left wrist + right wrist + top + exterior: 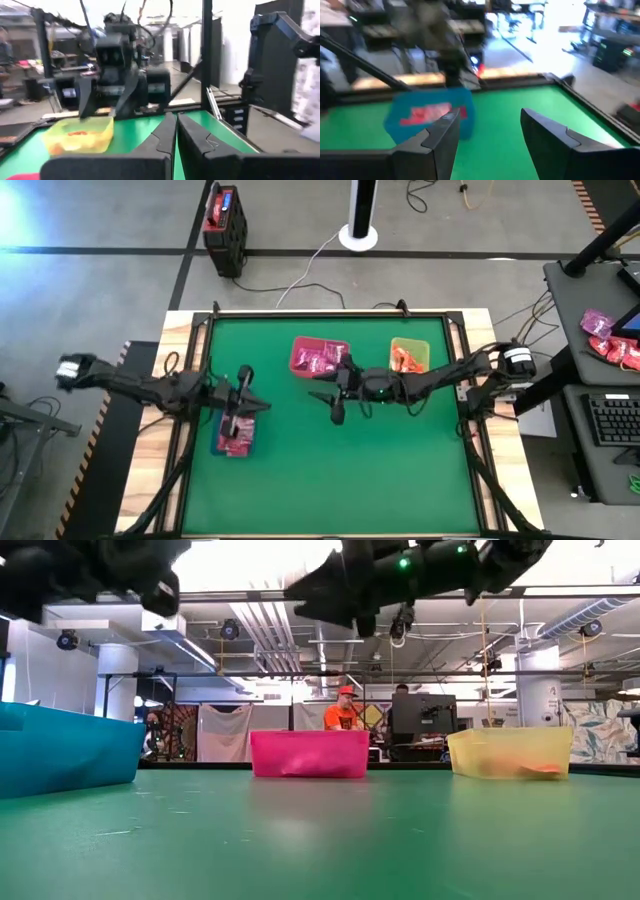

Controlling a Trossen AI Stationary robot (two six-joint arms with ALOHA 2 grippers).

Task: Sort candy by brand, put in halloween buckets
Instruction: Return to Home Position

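Green covering on the bench (340,480) shows no loose candy that we can see, so we judge the sorting all but done. The pink bin (310,753) stands at the middle of the back edge with the magenta packets (322,361) in it. The yellow-green bin (510,752) sits beside it, toward the back right corner, and holds the orange packets (404,360). The blue bin (60,755) stands near the left edge, about midway along it, with the red packets (427,114) inside. All that seems left is to park the arms.

The left tool (176,117) hangs over the blue bin, its fingers pressed together with nothing between them. The right tool (490,115) hovers over the middle of the bench, just in front of the pink bin. Its fingers are spread and empty, and it faces the blue bin.

Beyond the right edge, more pink and red packets (603,335) lie on a side bench (590,290), near a keyboard (612,420); we cannot tell whether they belong to the job. A black-and-red box (225,225) stands on the floor past the back left corner. A person in an orange top (343,712) sits far off in the room. Nothing on the bench blocks either arm's retreat, and the two tools are well apart, so we see little risk of them meeting.
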